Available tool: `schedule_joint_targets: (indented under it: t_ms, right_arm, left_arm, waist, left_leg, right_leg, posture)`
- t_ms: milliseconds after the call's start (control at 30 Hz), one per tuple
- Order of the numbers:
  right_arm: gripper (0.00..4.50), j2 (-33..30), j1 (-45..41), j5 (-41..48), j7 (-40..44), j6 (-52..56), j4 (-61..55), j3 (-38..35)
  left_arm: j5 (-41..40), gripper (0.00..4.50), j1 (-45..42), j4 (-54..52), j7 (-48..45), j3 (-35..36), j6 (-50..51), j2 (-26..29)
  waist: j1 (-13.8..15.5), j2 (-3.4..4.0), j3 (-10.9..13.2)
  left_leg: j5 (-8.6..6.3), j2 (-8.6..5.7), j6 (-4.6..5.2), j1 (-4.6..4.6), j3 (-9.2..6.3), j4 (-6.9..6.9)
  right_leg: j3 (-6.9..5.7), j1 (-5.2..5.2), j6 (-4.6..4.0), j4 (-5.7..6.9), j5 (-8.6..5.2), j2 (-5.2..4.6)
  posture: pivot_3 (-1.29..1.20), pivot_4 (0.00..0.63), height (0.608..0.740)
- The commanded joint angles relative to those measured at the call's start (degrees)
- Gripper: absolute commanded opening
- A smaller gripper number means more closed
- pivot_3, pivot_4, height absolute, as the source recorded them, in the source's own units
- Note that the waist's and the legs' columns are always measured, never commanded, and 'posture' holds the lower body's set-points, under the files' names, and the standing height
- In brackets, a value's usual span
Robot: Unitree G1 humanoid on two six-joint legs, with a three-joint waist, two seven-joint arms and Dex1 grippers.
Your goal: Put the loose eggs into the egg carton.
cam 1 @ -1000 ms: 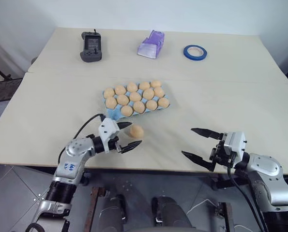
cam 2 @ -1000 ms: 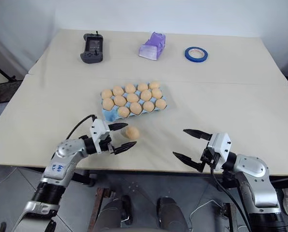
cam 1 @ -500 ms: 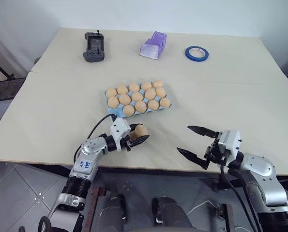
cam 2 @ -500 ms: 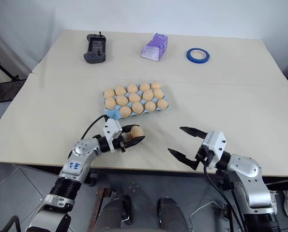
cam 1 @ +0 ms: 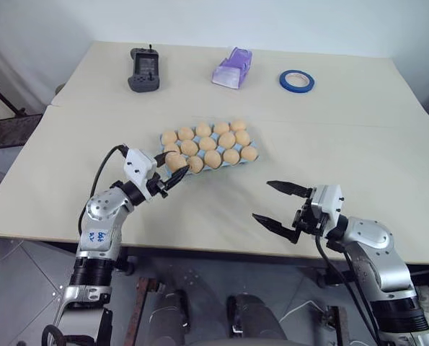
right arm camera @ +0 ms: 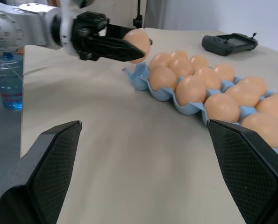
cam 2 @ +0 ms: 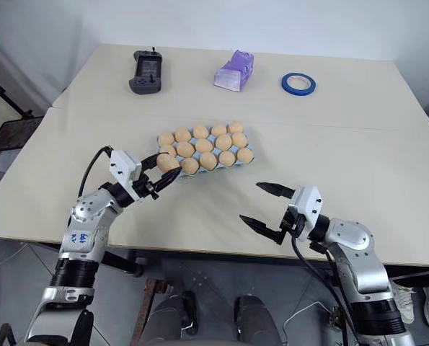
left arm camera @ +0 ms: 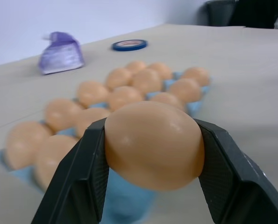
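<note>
Above carton (cam 1: pixel 165 154) corner, left claw (cam 1: pixel 172 176) gripping egg (left arm camera: pixel 153 144)

I'm looking at a wide beige table (cam 1: pixel 358 151): a light blue moulded egg carton (cam 1: pixel 172 170) sits mid-table, with a dark grey handheld controller (cam 1: pixel 144 70), lilac plastic object (cam 1: pixel 232 68) and blue tape roll (cam 1: pixel 296 80) along the far edge.

We are seeing silver arm shells, white wrist blocks, black pointed fingers (cam 1: pixel 282 188), black cables looping, blue writing marking the left forearm (cam 1: pixel 99 236).
</note>
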Motion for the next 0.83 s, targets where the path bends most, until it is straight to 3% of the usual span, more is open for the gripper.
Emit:
schedule_joint_targets:
  t_ms: [33,67,233,433,567,700,833]
  right_arm:
    - [4.5,-0.04,-0.62,0.55,0.62,-0.21,-0.69,-0.46]
    - [4.5,-0.06,-0.68,0.55,0.68,-0.25,-0.62,-0.48]
    - [4.5,0.04,-0.73,0.65,0.68,-0.47,-0.74,-0.7]
    - [4.5,-0.36,-1.61,-0.19,0.42,-2.01,2.04,-2.12]
    - [4.5,-0.86,-3.19,-0.29,1.53,-2.85,5.18,-2.69]
    - [4.5,-0.87,-4.5,-0.46,3.01,-3.73,8.2,-2.81]
    - [4.5,-0.63,-6.51,-1.12,4.57,-5.86,13.07,-3.08]
  left_arm:
    - [0.07,2.27,-3.04,4.56,-1.37,-0.13,-2.78,-0.54]
    - [-0.05,2.96,-3.64,5.46,-2.0,-0.52,-3.04,-0.87]
    - [0.55,4.46,-1.82,2.92,-0.78,-0.12,-3.45,-0.55]
    - [-2.1,4.49,8.02,-10.64,-1.61,2.81,-0.57,4.25]
    - [-4.65,4.49,16.02,-17.45,-5.19,6.57,1.82,10.48]
    - [-6.59,4.49,22.53,-20.01,-8.92,8.94,5.13,15.42]
    - [-5.14,4.49,23.19,-19.37,-7.85,9.05,3.58,15.48]
  waist:
    - [0.11,0.0,0.0]
    - [0.22,0.0,0.0]
    - [0.18,0.0,0.0]
    - [-0.57,0.0,0.0]
    - [-0.59,0.0,0.0]
    - [-0.66,0.0,0.0]
    - [-0.5,0.0,0.0]
  left_leg:
    - [0.0,0.0,0.0,0.0,0.0,0.0]
    - [-0.01,0.0,0.01,-0.01,0.0,-0.01]
    - [-0.01,0.02,0.03,-0.04,0.05,-0.03]
    - [-0.01,0.09,0.0,-0.03,0.09,-0.06]
    - [-0.01,0.08,-0.02,-0.01,0.1,-0.04]
    - [-0.02,0.05,-0.04,0.01,0.09,-0.1]
    - [-0.02,0.02,-0.05,0.0,0.1,-0.31]
  right_leg:
    - [0.0,-0.01,0.0,0.0,0.0,0.0]
    - [0.0,-0.02,0.0,0.0,0.0,0.0]
    - [0.03,-0.07,0.0,-0.01,0.0,0.05]
    - [0.08,-0.11,0.0,0.06,-0.01,0.09]
    - [0.07,-0.11,-0.02,0.09,-0.01,0.04]
    - [0.07,-0.11,-0.08,0.06,-0.03,-0.06]
    - [0.06,-0.17,-0.16,-0.06,-0.08,-0.14]
  posture:
    - [0.0,0.15,0.74]
    - [0.0,0.15,0.74]
    - [0.0,0.15,0.74]
    - [0.0,0.15,0.74]
    - [0.0,0.15,0.74]
    - [0.0,0.15,0.74]
    - [0.0,0.15,0.74]
